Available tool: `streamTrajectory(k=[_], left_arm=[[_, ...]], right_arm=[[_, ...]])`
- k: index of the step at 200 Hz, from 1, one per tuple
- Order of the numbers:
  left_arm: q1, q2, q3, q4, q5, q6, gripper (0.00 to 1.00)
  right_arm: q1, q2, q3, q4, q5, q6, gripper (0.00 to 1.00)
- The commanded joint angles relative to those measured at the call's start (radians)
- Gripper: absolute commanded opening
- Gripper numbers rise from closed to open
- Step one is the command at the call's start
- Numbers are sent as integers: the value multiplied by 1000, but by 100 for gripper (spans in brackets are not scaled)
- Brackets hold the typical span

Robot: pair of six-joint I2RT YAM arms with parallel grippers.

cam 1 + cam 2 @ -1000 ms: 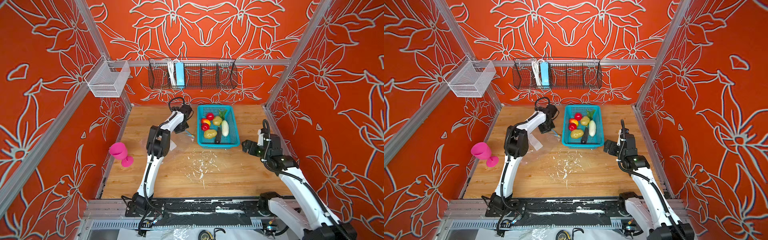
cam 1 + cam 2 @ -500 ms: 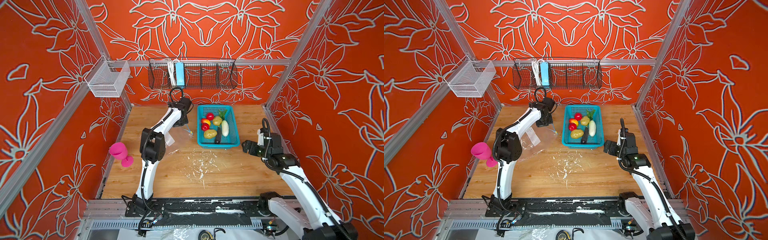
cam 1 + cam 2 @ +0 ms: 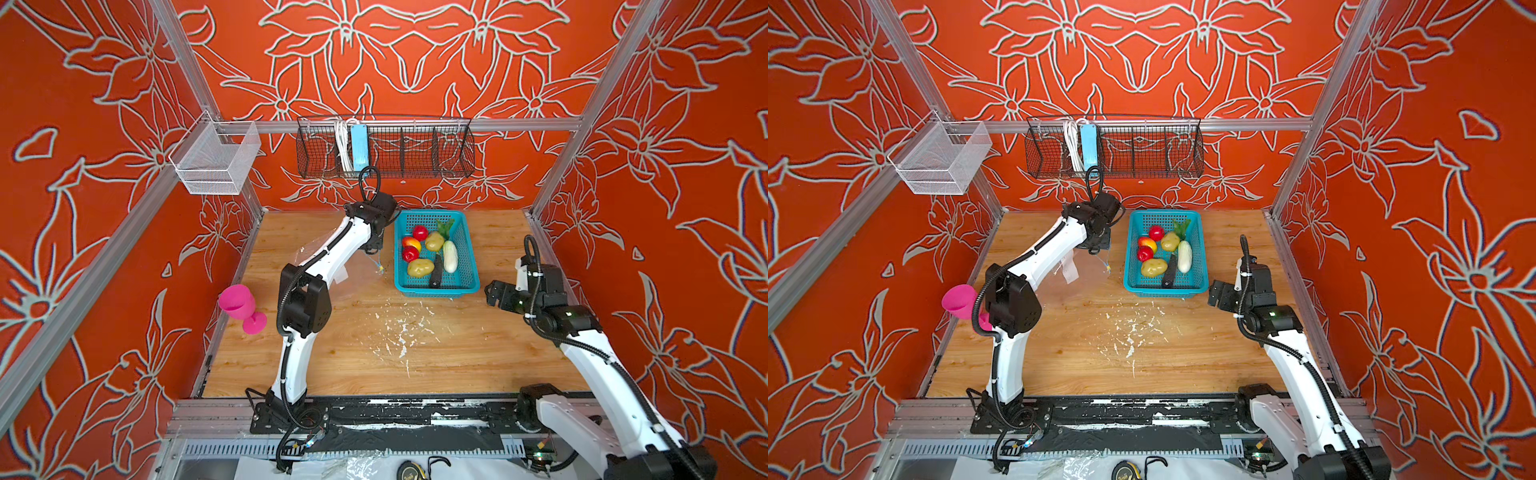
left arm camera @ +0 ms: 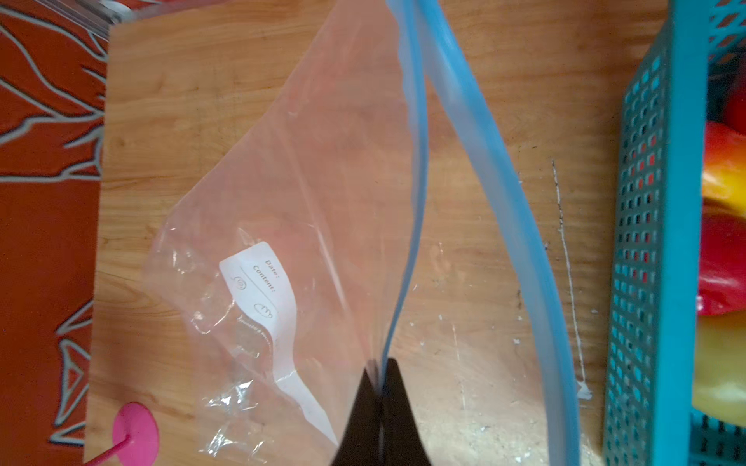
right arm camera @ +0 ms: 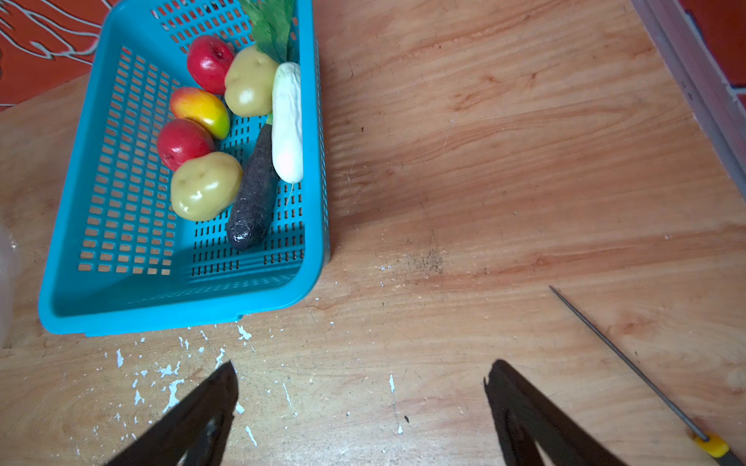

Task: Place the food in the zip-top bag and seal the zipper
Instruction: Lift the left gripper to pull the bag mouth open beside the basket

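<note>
Right wrist view shows only the tips of the right gripper; the frame cuts off the rest. A thin rod lies on the table and runs out of frame at its yellow end, so what it is remains unclear. Past the tips, the basket holds all the food: apples, a red-yellow fruit, potatoes, a radish and an eggplant whose far end is wedged between a potato and the radish. A blurred scrap of the bag shows at the frame edge.

In both top views the left gripper is mostly hidden under its own wrist. The clear bag is hard to see against the wood; its label and the yellowish slider give it away. In a top view the cup sits partly behind the left arm.

The right gripper's jaws are wide apart and empty, above bare table near the basket's near corner.

In the left wrist view, the left gripper's fingers are pressed together on one lip of the zipper. The other lip bows away, so the mouth gapes. The bag hangs from that pinch just beside the basket, and its lower part looks crumpled on the table.
</note>
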Motion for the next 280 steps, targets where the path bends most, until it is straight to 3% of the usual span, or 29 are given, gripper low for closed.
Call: streamTrajectory(k=[1,14,42,79,99,126,196,280], left_arm=[[-4,-51,-36,-4,-93,21,0],[-5,-115,-124,56,-101,2,0],[-5,-328,-415,376,103,124,0],[-5,-442,-546,485,252,194,0],[-5,-474,-607,523,244,209,0],[-6,-465,-594,461,200,207,0],[-4,-548,-663,445,276,116,0],[-4,-552,-651,451,341,95,0]], right_arm=[[6,-3,34,-43,14,28,98],[6,-6,40,-65,37,45,98],[5,-18,27,-82,85,70,98],[7,9,31,-78,60,102,98],[8,29,47,-87,38,108,98],[12,30,50,-87,28,123,98],[44,16,64,-65,21,153,98],[197,112,161,-23,101,186,98]])
